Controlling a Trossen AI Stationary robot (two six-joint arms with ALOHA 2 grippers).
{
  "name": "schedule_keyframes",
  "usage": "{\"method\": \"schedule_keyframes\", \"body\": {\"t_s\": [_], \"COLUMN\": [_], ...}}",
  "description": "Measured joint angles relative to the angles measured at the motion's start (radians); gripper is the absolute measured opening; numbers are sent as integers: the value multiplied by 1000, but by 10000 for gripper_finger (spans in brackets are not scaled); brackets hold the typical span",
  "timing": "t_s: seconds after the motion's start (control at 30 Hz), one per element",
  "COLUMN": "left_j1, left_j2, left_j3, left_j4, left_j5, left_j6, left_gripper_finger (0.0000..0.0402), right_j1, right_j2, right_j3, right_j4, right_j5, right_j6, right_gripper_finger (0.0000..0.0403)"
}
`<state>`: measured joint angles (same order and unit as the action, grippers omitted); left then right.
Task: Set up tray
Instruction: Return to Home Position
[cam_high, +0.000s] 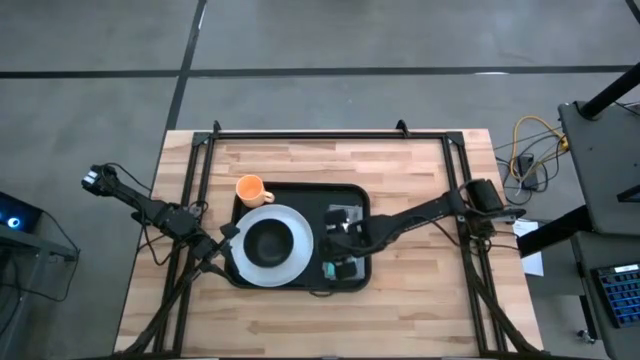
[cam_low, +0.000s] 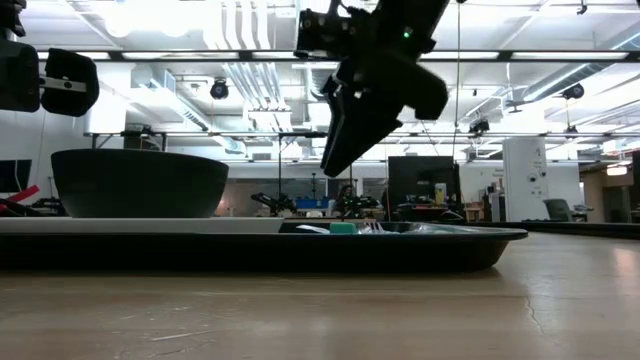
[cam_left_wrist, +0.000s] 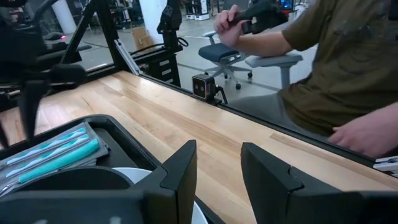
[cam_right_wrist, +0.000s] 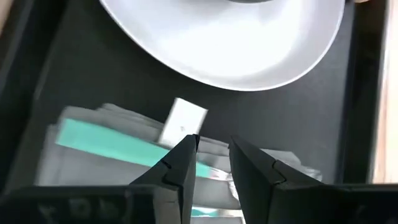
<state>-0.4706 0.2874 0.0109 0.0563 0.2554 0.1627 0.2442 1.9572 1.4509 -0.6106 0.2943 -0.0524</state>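
The left arm (cam_high: 150, 211) and the right arm (cam_high: 430, 211) are thin and black. Thin black cables (cam_high: 152, 236) loop beside the left arm. The right arm has a little green light (cam_low: 405, 33). The left gripper (cam_left_wrist: 217, 155) and the right gripper (cam_right_wrist: 213, 146) each have two flat black fingers (cam_left_wrist: 181, 169) with slanted tips.

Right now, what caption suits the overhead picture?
Right pincer above large black rectangular tray bearing round white plate; left pincer at its edge.

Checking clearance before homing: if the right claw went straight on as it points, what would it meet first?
Probably the cutlery on the grey napkin in the tray, near the teal handle: the right claw points down at it. The gap between is hard to judge.
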Motion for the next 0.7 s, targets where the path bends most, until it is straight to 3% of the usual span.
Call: {"method": "schedule_keyframes", "body": {"t_s": [0.27, 0.47, 0.57, 0.7], "left_j1": [0, 0, 0, 0], "left_j2": [0, 0, 0, 0], "left_j3": [0, 0, 0, 0], "left_j4": [0, 0, 0, 0], "left_j5": [0, 0, 0, 0], "left_j6": [0, 0, 0, 0], "left_gripper_finger": [107, 107, 107, 107], "right_j1": [-63, -115, -141, -179], "right_j2": [-22, -201, -351, -568], "right_j3": [-42, -214, -358, -600], "right_j4": [26, 182, 281, 526], "right_j5": [-5, -28, -144, -394], "right_j6": [-58, -105, -129, -189], "right_gripper_finger": [73, 68, 71, 77]}}
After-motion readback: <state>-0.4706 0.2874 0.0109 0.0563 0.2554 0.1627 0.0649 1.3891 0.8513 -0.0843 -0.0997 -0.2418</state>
